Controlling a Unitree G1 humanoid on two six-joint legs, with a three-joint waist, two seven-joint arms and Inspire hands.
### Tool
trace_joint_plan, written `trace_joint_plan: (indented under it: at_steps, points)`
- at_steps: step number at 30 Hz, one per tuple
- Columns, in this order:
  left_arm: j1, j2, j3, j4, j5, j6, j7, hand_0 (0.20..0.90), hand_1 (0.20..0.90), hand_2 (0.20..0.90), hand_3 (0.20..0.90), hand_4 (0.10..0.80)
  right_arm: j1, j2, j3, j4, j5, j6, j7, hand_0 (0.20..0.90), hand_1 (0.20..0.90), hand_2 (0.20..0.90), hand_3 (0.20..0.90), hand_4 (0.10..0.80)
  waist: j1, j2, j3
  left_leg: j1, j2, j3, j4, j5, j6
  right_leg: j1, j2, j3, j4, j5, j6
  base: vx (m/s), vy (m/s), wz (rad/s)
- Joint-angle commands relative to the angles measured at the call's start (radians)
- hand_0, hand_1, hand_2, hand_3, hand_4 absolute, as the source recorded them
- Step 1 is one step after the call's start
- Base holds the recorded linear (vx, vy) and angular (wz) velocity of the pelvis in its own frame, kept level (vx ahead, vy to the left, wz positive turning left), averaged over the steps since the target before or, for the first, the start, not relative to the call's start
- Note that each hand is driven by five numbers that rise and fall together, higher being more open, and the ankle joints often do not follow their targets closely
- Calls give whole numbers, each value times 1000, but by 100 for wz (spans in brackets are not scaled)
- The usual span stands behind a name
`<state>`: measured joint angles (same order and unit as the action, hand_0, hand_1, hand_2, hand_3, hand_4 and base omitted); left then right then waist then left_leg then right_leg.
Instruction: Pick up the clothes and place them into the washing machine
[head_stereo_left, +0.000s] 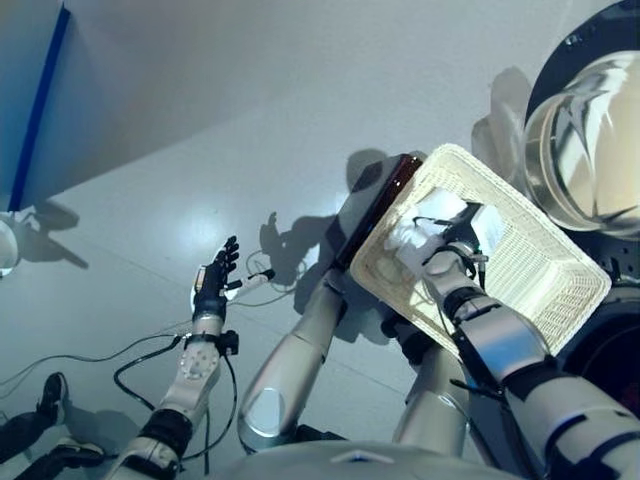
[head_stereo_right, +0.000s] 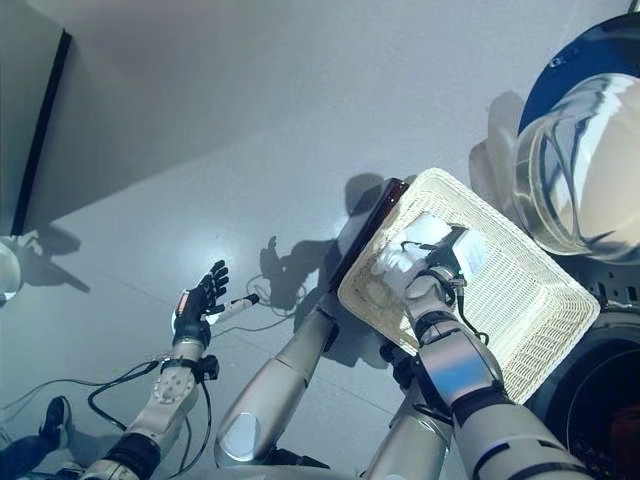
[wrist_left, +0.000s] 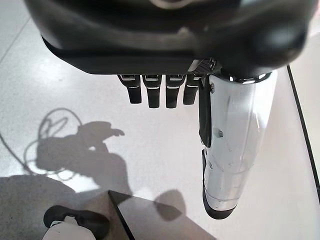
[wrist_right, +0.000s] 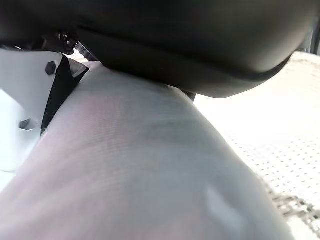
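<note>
Two hands in view. R hand (head_stereo_right: 432, 268) down inside white basket (head_stereo_right: 535, 320), fingers curled on white cloth (head_stereo_right: 408, 256); cloth fills R wrist view right up close. Basket off floor (head_stereo_right: 250, 130), tipped, dark edge along its L side, just beside washing machine (head_stereo_right: 590, 60) w/ clear round door (head_stereo_right: 580, 170). L hand (head_stereo_left: 213, 282) well apart from basket, out over floor, fingers straight and spread, holding nothing. Person's shoe (head_stereo_left: 52, 394) at lower L corner.
</note>
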<state>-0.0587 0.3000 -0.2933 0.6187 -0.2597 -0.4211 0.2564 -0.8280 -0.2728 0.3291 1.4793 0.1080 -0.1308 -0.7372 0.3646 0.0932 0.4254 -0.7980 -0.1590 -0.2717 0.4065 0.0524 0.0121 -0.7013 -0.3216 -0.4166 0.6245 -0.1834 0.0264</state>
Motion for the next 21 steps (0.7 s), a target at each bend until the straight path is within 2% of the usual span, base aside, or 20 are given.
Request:
trace_joint_plan:
  at_steps: [1,7,8,13,15,16,18,21]
  points:
    - [36,26,-8,-32,14,-46,9,900,900,900,900,800,101,0,-53,22,-4,16,19,200,200,200,200,300,13,74,3,22,-50,68,-55,-25,2,50,27,24,-16,16,23,0,0,0]
    - [41,22,1,66,13,-35,-1,900,900,900,900,800,182,-29,-152,-23,142,-76,74,200,200,200,200,300,-46,45,-43,94,-20,104,-75,-34,-5,125,56,61,-89,36,23,35,-8,-13]
    - [44,21,6,79,13,-31,-6,900,900,900,900,800,205,-27,-185,-58,213,-117,117,200,200,200,200,300,-61,37,-50,110,-14,115,-77,-37,-5,139,65,71,-102,40,22,45,37,-33]
    - [47,0,40,231,10,-6,-24,900,900,900,900,800,287,-14,-263,-120,409,-197,228,200,200,200,200,300,-129,-4,-85,187,18,158,-101,-47,-7,201,103,122,-196,70,21,46,6,-49]
    - [37,-10,40,286,1,2,-30,900,900,900,900,800,321,13,-306,-170,557,-246,295,200,200,200,200,300,-158,-19,-97,220,32,174,-121,-48,-11,230,118,137,-238,80,23,-5,-11,-57]
    - [29,-15,43,316,-7,4,-34,900,900,900,900,800,341,12,-322,-188,595,-258,310,200,200,200,200,300,-169,-14,-97,227,40,187,-135,-15,-9,232,124,130,-260,115,14,-78,0,-62]
    - [22,-29,37,346,-26,0,-44,900,900,900,900,800,381,34,-375,-260,765,-297,391,200,200,200,200,300,-198,-15,-108,258,50,202,-157,-16,-13,252,137,147,-293,125,17,-29,2,-43]
    - [26,-49,33,361,-71,-14,-64,900,900,900,900,800,426,62,-422,-365,901,-338,461,200,200,200,200,300,-227,1,-115,290,58,229,-170,-17,-14,270,151,181,-317,134,18,-1,21,-36]
